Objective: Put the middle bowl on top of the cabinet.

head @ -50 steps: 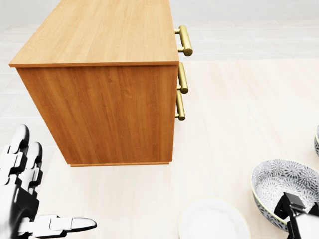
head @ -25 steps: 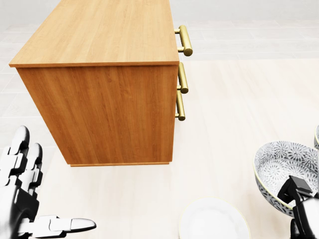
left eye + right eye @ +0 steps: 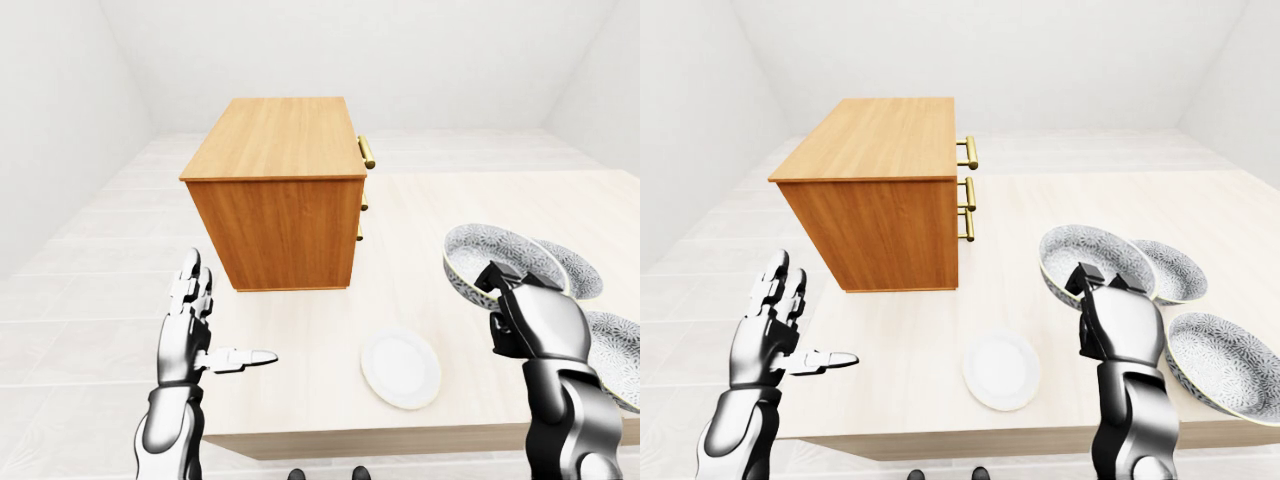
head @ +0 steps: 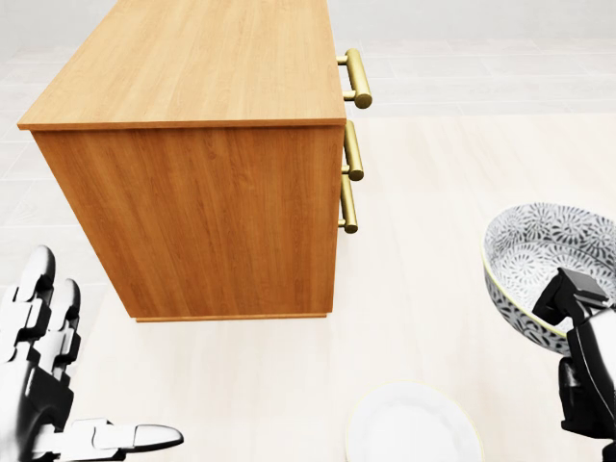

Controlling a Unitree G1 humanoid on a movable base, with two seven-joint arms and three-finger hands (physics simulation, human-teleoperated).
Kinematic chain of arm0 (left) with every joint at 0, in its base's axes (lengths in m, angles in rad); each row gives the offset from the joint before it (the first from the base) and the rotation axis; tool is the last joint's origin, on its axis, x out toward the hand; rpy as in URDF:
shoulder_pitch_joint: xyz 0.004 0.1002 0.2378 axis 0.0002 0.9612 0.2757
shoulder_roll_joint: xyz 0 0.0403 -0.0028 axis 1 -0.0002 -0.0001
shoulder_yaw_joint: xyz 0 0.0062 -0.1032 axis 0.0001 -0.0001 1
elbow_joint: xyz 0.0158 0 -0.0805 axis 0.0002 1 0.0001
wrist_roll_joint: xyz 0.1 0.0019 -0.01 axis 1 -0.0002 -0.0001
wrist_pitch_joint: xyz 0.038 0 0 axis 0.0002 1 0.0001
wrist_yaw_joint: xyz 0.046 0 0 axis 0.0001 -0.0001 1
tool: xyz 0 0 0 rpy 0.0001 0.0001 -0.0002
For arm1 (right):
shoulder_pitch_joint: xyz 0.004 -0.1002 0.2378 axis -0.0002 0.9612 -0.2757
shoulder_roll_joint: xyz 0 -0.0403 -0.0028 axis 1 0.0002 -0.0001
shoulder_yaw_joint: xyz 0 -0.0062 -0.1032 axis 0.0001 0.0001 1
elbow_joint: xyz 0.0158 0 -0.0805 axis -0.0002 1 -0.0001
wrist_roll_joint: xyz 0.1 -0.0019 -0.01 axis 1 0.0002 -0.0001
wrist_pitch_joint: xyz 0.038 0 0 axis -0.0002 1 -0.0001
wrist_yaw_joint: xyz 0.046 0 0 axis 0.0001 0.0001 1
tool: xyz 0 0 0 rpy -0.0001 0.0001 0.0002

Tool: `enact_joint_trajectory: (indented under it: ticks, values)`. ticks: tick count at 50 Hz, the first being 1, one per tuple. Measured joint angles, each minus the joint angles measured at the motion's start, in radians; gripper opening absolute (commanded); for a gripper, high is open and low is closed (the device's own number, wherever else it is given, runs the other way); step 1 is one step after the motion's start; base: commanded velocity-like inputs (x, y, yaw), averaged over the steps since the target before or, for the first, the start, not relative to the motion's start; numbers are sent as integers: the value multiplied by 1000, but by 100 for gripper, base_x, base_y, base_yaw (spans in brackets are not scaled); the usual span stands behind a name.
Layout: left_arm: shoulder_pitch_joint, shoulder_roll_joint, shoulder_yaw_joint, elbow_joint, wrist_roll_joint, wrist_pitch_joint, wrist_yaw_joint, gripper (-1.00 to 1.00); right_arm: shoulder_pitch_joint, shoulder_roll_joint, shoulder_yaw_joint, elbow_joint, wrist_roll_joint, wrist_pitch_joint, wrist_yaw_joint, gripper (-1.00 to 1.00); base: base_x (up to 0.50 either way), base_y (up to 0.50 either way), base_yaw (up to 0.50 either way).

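While the right hand [image 3: 1120,325] clamps its fingers over the lower rim of the middle bowl [image 3: 1080,250], that grey-and-white patterned bowl is held tilted at the centre right of the right-eye view. It is well apart from the cabinet [image 3: 880,200]. This wooden cabinet stands on the pale table [image 3: 430,200] in the upper left centre, with brass handles [image 4: 352,149] along its right side. A second patterned bowl [image 3: 1175,270] lies just beside the held one, to its right. A third patterned bowl [image 3: 1225,365] rests at lower right. A white plate [image 3: 400,367] lies at lower centre. The left hand [image 3: 190,335] hovers at lower left, fingers spread upward and thumb pointing right, grasping nothing.
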Motion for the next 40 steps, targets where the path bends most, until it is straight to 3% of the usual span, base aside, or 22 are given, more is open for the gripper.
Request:
enact_joint_trajectory:
  ticks: [8, 30, 40]
  values:
    - [2, -1, -2, -2, 3, 0, -2, 100, -110, -37, 17, -30, -15, 72, 119, -100, 0, 0, 0]
    - [-4, -1, -8, -20, 12, 18, 2, 100, -442, -183, 74, 31, -63, 72, 399, -100, 0, 0, 0]
    - [-6, -1, -9, -16, 11, 17, 3, 100, -639, -255, 100, 158, -86, 72, 403, -100, 0, 0, 0]
